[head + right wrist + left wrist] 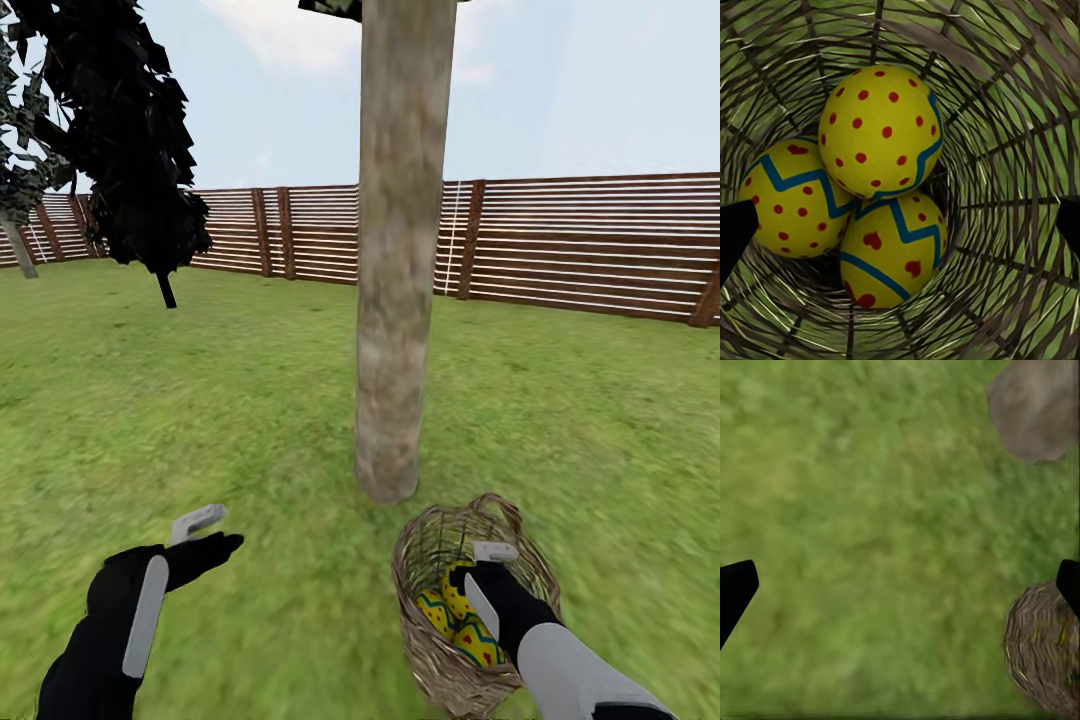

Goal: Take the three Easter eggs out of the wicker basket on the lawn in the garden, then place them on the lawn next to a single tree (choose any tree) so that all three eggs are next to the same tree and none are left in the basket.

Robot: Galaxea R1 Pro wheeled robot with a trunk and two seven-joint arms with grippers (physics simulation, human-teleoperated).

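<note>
Step in hand, by judgement: first pick, none out yet. All three Easter eggs point(879, 131) in the wicker basket point(425, 560), packed touching at its bottom, one riding on top of the other two. Basket on the lawn point(250, 400), just beside foot of the tree point(395, 300), so drop spot already near.

R gripper point(487, 575) dipped inside basket rim, jaws spread wide, nothing between them, lined up over the eggs. L gripper point(205, 535) hovering over bare grass, well apart from basket, jaws spread, idle.

Next move prob needs: lower R straight down onto top egg, close on its widest part, lift w/o snagging the weave or tipping basket, then set on grass by trunk base.

Writing/brands: none readable. Eggs carry blue zigzags + red dots and hearts, no text.
</note>
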